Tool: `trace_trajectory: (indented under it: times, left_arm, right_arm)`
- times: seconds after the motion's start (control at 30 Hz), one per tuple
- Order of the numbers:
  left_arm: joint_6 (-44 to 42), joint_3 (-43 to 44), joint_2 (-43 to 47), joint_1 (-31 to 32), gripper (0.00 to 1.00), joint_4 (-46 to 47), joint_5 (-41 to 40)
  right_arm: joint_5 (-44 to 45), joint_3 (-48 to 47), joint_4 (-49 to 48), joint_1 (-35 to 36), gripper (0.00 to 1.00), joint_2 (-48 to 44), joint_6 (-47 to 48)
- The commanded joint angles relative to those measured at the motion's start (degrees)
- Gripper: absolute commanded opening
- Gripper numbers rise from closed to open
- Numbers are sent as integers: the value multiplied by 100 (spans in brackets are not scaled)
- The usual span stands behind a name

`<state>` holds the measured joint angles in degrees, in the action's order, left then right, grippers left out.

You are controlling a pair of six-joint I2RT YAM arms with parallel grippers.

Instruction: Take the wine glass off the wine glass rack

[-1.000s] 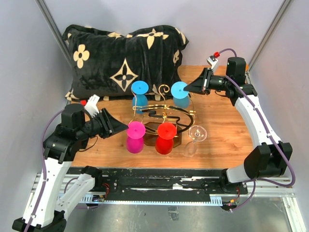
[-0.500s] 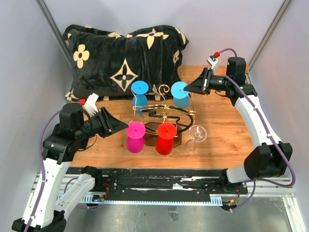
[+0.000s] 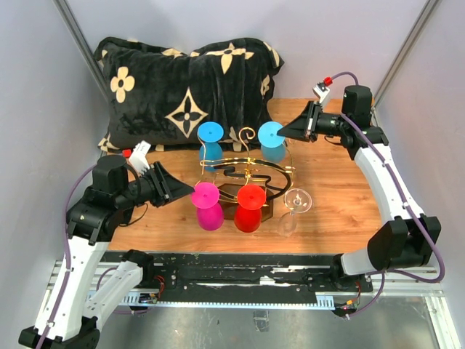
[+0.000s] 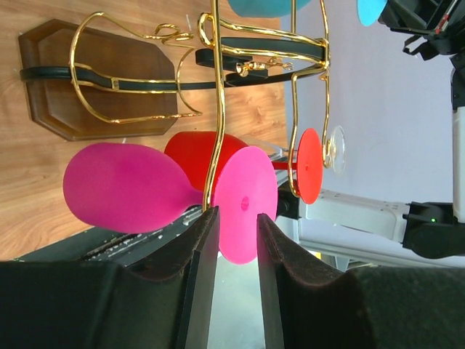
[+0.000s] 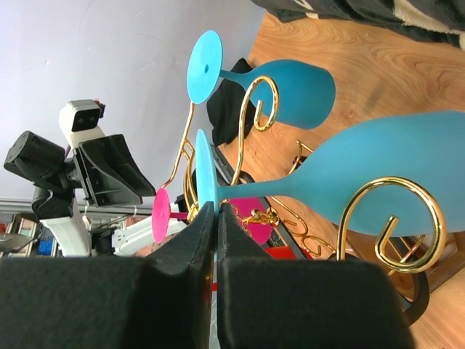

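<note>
Pink glass (image 3: 209, 216) hangs upside down from the near-left arm of the rack (image 3: 251, 167), foot uppermost, bowl below and clear of the table (image 3: 341, 203). In the left wrist view a gold wire of the rack crosses the stem just behind the foot.

Left gripper (image 4: 236, 216) is level with the pink foot, approaching from the left. Its jaws stand partly apart with the foot between the fingertips. Contact with the foot cannot be confirmed.

Red glass (image 3: 249, 207) hangs inverted just right of the pink glass, on the same near side. Two blue glasses hang on the far side: left blue glass (image 3: 210, 135) and right blue glass (image 3: 271, 137). A clear glass (image 3: 296, 201) sits at the near-right end of the rack. The rack's dark base rests on the table.

Right gripper (image 5: 216, 209) has its jaws closed flush together. The tips meet the rim of the right blue glass's foot. Whether the rim is pinched between them cannot be told.

A black pillow (image 3: 189, 80) with cream flowers lies behind the rack
</note>
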<state>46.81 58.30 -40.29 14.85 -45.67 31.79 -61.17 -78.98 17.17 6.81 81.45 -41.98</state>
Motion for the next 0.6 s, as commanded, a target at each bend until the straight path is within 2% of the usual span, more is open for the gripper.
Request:
trace_trajectory:
  times: [0.0, 0.2, 0.47, 0.57]
  left_arm:
    - [-21, -86, -14, 45, 33, 110, 221]
    - [4, -132, 0, 45, 33, 186, 268]
    - [76, -230, -30, 48, 33, 416, 369]
    - [64, -175, -75, 48, 32, 423, 360]
  right_arm:
    - [-69, -183, -216, -255, 1, -278, -117]
    - [-36, -293, -229, -479, 1, -120, -101]
    - [-118, -560, -1724, -602, 1, 690, -830]
    - [0, -828, -1830, -727, 1, 972, -791]
